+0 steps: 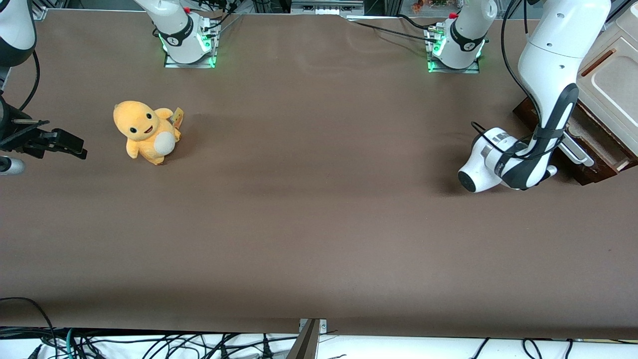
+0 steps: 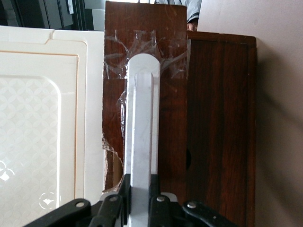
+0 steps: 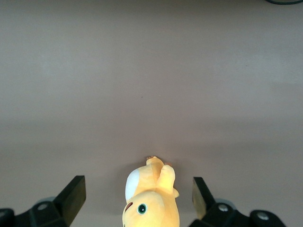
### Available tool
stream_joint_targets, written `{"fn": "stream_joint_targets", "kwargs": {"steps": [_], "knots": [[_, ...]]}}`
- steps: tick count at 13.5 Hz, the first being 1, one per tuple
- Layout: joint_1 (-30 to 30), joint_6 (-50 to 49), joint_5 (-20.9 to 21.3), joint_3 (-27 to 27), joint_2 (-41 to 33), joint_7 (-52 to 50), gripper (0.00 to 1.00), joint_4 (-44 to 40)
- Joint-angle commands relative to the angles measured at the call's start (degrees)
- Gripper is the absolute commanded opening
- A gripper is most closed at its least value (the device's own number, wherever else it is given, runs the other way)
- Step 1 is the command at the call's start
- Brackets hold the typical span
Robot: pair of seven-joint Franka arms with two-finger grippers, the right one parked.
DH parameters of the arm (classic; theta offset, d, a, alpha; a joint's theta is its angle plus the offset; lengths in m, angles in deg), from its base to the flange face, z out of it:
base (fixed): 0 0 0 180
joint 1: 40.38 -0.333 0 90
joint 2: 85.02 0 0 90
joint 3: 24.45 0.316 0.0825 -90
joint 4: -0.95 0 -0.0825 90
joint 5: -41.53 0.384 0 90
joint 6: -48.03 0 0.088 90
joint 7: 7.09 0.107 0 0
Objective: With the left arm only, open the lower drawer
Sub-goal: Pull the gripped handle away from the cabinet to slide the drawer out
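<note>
The lower drawer (image 1: 598, 172) is dark-brown wood with a long white bar handle (image 1: 578, 152). It sits under the cream cabinet at the working arm's end of the table. It stands pulled out a little, and a strip of its pale inside shows. The left arm (image 1: 548, 89) reaches down in front of the drawer, and its wrist hides the gripper in the front view. In the left wrist view my gripper (image 2: 142, 184) is shut on the white handle (image 2: 142, 118), with one black finger (image 2: 124, 187) on each side of the bar. The drawer front (image 2: 170, 118) lies just past it.
The cream cabinet (image 1: 613, 75) with its thin orange-brown slot stands above the drawer, and its panel shows in the left wrist view (image 2: 42, 118). A yellow plush toy (image 1: 147, 132) sits toward the parked arm's end of the table. Two green-lit arm bases (image 1: 456, 50) stand farthest from the front camera.
</note>
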Motion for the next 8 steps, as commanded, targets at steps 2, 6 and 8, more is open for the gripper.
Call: {"fn": "stream_joint_targets", "kwargs": {"steps": [2,6,8], "knots": [[2.2,-3.0,-0.9,0.0,0.3,0.9,0.02,-2.6],[3.0,-3.3,-2.9,0.0,0.3,1.1,0.02,-3.7],[3.5,-4.0,-3.4,0.0,0.3,1.3,0.02,-4.0]]}}
